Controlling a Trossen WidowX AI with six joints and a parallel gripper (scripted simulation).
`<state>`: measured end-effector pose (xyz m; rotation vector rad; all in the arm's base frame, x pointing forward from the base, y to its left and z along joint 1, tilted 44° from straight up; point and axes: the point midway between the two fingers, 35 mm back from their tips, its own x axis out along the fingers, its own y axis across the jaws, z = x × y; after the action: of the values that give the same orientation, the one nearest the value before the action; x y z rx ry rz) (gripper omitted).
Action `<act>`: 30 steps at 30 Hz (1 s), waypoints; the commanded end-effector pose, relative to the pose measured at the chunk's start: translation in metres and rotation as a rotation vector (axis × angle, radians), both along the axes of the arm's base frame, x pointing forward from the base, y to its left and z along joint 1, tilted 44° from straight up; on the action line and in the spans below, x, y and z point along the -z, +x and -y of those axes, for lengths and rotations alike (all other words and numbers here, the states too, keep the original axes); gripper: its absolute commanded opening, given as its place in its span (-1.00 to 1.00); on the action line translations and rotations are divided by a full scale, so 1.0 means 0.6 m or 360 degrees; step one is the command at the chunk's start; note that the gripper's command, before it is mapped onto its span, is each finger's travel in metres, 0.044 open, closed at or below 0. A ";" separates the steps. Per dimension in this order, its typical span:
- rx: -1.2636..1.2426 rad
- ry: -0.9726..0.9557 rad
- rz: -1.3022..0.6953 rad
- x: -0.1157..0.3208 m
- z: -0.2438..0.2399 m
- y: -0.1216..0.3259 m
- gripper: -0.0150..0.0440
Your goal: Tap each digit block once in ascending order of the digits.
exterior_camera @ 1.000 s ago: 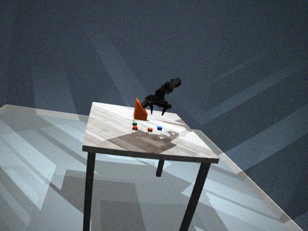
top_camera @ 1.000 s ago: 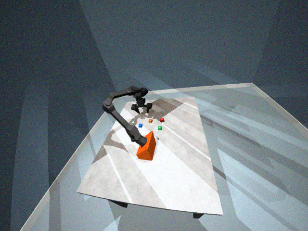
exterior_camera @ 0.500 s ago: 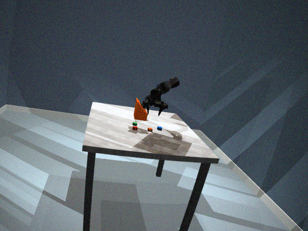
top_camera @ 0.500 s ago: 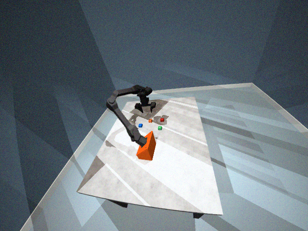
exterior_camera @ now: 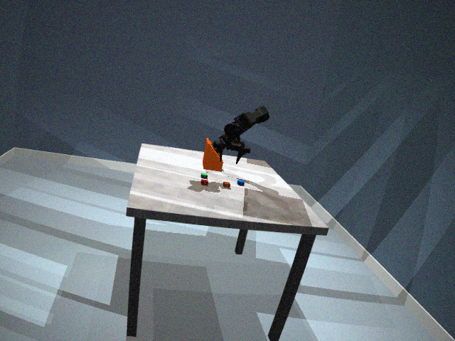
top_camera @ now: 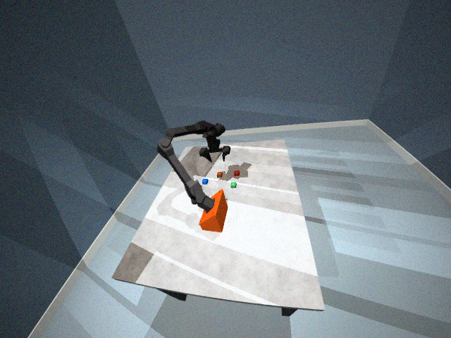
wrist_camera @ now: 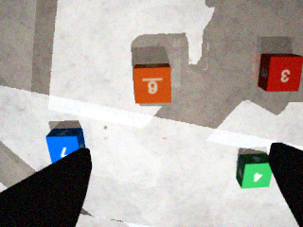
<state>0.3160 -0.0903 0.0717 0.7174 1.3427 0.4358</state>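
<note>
My gripper (top_camera: 217,160) (exterior_camera: 229,161) (wrist_camera: 181,155) is open and empty, high above the blocks. In the wrist view the digits appear upside down. The blue block (top_camera: 205,181) (exterior_camera: 240,182) (wrist_camera: 62,143) shows a 7, partly hidden by the left finger. The green block (top_camera: 233,184) (exterior_camera: 204,175) (wrist_camera: 256,174) shows a 4, beside the right fingertip in that view. The red block (top_camera: 237,172) (exterior_camera: 204,182) (wrist_camera: 286,75) shows a 3. The orange block (top_camera: 219,174) (exterior_camera: 226,184) (wrist_camera: 152,90) shows a barred 6 or 9; I cannot tell which.
The orange wedge-shaped arm base (top_camera: 218,214) (exterior_camera: 212,159) stands on the table (top_camera: 254,254) (exterior_camera: 165,198), close to the green block. The dark arm arches above the table. Patches of light and shadow cross the tabletop.
</note>
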 end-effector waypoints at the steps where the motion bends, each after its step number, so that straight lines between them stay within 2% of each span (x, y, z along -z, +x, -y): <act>1: 0.0029 -0.0014 -0.0026 0.054 0.060 0.000 0.86; 7: -0.0008 -0.0002 0.0006 0.116 0.122 -0.007 0.86; 29: -0.0009 -0.0002 0.0007 0.117 0.123 -0.007 0.86; 30: -0.0008 -0.0002 0.0007 0.122 0.120 -0.006 0.78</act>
<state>0.3116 -0.1635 0.0018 0.7164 1.3386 0.4388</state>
